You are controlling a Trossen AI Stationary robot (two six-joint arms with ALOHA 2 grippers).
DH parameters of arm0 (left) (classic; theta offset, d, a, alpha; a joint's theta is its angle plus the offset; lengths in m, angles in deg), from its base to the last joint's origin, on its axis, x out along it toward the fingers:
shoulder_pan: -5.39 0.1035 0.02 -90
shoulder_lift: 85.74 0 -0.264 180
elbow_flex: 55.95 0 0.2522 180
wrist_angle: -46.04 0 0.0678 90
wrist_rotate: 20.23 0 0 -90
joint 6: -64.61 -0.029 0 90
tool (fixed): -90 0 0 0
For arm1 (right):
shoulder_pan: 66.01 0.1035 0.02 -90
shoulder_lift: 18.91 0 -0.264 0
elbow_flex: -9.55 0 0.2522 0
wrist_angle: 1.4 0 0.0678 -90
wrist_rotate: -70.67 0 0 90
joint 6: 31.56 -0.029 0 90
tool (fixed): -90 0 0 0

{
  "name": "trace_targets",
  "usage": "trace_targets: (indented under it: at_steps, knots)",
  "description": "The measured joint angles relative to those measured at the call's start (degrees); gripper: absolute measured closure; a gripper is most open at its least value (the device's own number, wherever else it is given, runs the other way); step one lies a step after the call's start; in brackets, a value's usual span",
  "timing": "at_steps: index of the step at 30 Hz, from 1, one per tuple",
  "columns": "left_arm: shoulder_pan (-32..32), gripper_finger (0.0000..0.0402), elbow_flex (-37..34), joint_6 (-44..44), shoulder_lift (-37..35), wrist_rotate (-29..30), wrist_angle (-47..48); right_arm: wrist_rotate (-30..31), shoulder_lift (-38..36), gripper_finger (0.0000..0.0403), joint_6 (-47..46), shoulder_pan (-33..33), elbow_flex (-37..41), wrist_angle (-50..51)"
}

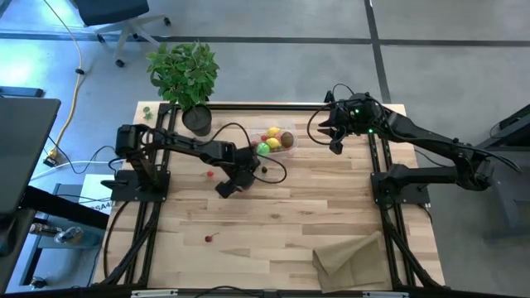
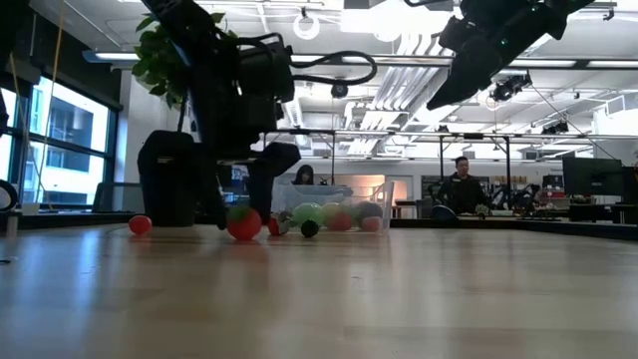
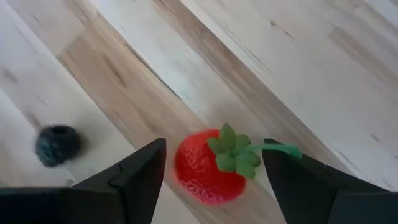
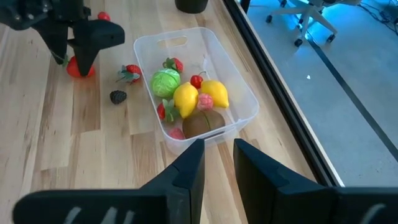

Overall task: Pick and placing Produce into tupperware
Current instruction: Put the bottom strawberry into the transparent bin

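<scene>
The clear rectangular plastic tupperware sits on the wooden surface, holding two yellow lemons and a brown kiwi. Beside it, a red toy strawberry lies between the left pincer's spread fingers, near a dark berry.

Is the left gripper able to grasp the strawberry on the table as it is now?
Probably yes. The left gripper is open, with one finger on each side of the strawberry, and nothing else lies between them. A dark berry sits apart to one side, out of the way.
</scene>
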Motion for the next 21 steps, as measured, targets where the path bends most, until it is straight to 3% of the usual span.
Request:
trace_targets:
  at_steps: [10, 21]
  knots:
    - [0.04, 0.0154, -0.01, -0.98, 0.15, 0.02, 0.28, 0.01, 0.00, 0.0327, 0.00, -0.01, 0.00, -0.02]
    - [0.00, 0.0193, -0.05, -0.82, 1.71, -0.68, -0.07, 0.03, -0.01, 0.0327, -0.01, -0.02, 0.00, -0.01]
